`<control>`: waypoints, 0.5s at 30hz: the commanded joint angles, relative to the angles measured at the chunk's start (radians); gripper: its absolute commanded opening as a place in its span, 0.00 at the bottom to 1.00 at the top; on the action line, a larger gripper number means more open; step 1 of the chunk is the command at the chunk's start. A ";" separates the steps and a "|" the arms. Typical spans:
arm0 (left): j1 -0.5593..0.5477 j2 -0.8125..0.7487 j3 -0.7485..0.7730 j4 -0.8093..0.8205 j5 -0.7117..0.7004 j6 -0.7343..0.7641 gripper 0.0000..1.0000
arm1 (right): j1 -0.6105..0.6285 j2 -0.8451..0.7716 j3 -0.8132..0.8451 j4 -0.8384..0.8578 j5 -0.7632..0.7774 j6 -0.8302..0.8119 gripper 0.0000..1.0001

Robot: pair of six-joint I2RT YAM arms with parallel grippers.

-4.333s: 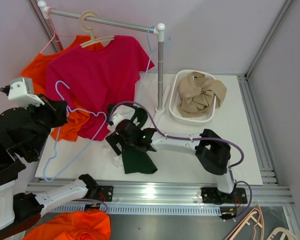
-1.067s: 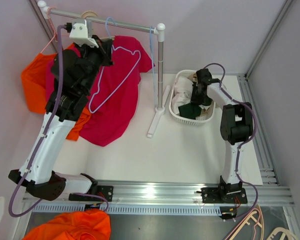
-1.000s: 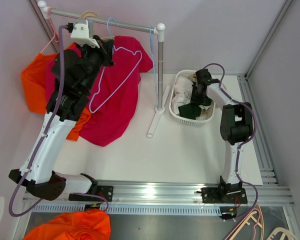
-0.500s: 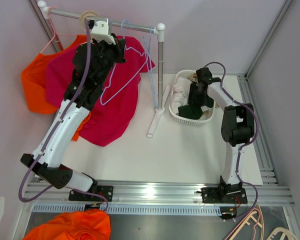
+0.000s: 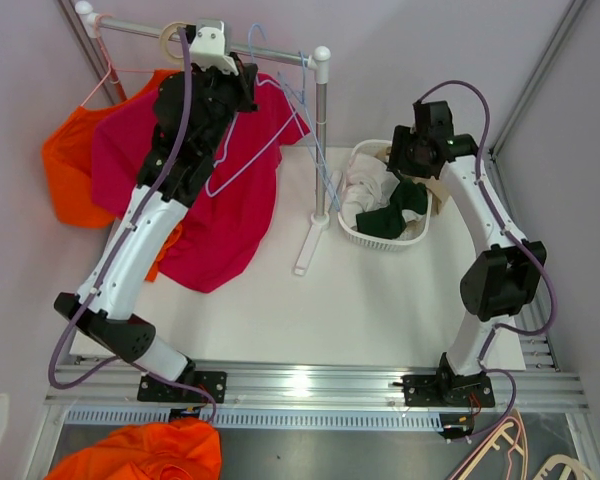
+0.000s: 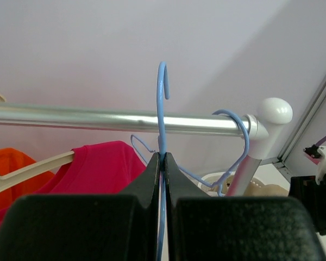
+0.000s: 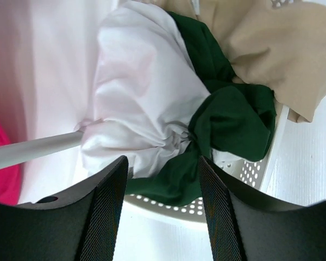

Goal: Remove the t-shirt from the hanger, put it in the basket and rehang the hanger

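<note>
My left gripper (image 5: 248,85) is shut on a bare blue wire hanger (image 5: 242,150) and holds it up at the silver rail (image 5: 140,32). In the left wrist view the jaws (image 6: 163,157) pinch the hanger's neck, and its hook (image 6: 162,87) stands just in front of and above the rail (image 6: 98,118). A pink t-shirt (image 5: 210,180) hangs on a wooden hanger (image 5: 172,40). My right gripper (image 5: 412,160) is open and empty above the white basket (image 5: 375,237). Below it lie a green t-shirt (image 7: 233,114) and a white garment (image 7: 141,103).
A second blue hanger (image 6: 236,136) hangs at the rail's right end by the upright post (image 5: 322,140). An orange t-shirt (image 5: 70,160) hangs at the left. A beige garment (image 7: 277,49) fills the basket's back. Orange cloth (image 5: 150,455) and spare hangers (image 5: 520,455) lie below the table edge.
My left gripper carried the blue hanger up and to the right along the rail. My right gripper rose out of the basket, leaving the green t-shirt in it.
</note>
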 commanded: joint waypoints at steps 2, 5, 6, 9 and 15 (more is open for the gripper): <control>0.009 0.043 0.092 0.030 0.015 0.017 0.01 | 0.016 -0.082 0.026 0.018 -0.023 -0.028 0.59; 0.008 0.069 0.105 0.021 0.024 0.013 0.01 | 0.019 -0.131 -0.001 0.053 -0.031 -0.036 0.59; 0.008 0.076 0.103 0.024 0.024 0.010 0.01 | 0.019 -0.148 -0.011 0.068 -0.030 -0.039 0.59; 0.008 0.090 0.091 0.021 0.010 0.011 0.01 | 0.020 -0.210 -0.047 0.114 -0.072 -0.037 0.60; 0.000 0.098 0.054 0.032 0.009 0.006 0.01 | 0.020 -0.270 -0.055 0.133 -0.082 -0.039 0.60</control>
